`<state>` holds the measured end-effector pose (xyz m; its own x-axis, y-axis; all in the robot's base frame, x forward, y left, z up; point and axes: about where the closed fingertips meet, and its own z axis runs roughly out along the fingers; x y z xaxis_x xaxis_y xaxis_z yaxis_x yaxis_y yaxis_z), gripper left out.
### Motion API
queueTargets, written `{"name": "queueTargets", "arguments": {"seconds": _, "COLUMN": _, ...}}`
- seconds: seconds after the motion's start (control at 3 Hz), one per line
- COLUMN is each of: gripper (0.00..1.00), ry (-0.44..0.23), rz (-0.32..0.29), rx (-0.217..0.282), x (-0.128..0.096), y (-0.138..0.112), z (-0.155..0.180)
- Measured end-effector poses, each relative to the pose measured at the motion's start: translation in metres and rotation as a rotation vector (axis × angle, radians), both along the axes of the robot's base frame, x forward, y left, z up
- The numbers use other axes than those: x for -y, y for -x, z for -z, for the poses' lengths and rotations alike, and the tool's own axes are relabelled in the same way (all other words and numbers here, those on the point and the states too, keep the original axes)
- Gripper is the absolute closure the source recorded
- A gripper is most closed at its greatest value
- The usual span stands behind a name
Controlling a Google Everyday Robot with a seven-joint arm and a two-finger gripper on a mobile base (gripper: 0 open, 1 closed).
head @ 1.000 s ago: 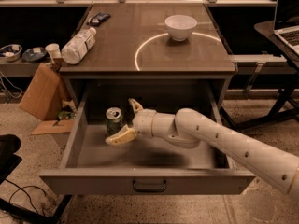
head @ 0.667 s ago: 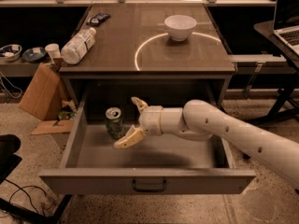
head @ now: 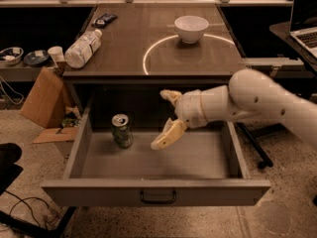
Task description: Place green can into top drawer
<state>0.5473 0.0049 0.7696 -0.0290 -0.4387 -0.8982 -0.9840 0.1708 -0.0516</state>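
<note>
Contents, top drawer (head: pixel 89 192): one green can (head: pixel 121 131), upright on the drawer floor, left of centre and toward the far wall, silver top and pull tab facing up. It touches neither the side wall nor the hand.

Hand (head: pixel 159 119): over the drawer's middle, to the right of the can and apart from it. Its two pale fingers are spread wide, one high and one low, and nothing is between them.

Drawer: pulled fully out, grey, with a dark handle (head: pixel 157 197) at the centre of the front panel. No other contents are visible.

Tabletop (head: pixel 198 63), above the drawer:
- white bowl (head: pixel 191 28), far side, right of centre
- clear plastic bottle (head: pixel 82 47), lying on its side at the left edge
- small dark object (head: pixel 105 19), far left corner, kind not clear

Handling notes, can: judged light, with thin, smooth metal walls that slip easily and dent under a hard squeeze. Being narrow for its height, it would tip if nudged near the rim. The best hold is across the middle of the body, fingers on opposite sides and pressure kept moderate. The top and tab offer little purchase.

Task status: judged met, since the can stands inside the drawer, free of the hand.
</note>
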Motion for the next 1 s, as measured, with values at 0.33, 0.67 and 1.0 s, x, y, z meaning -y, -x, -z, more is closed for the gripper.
{"name": "queueTargets", "arguments": {"seconds": 0.33, "gripper": 0.00, "ry": 0.090, "rz": -0.015, "rx": -0.062, "x": 0.039, "y": -0.005, "z": -0.032}}
{"name": "queueTargets", "arguments": {"seconds": 0.67, "gripper": 0.00, "ry": 0.196, "rz": -0.050, "rx": -0.134, "x": 0.058, "y": 0.002, "z": -0.046}}
{"name": "queueTargets", "arguments": {"seconds": 1.0, "gripper": 0.00, "ry": 0.322, "rz": -0.045, "rx": -0.165, "x": 0.067, "y": 0.017, "z": -0.058}}
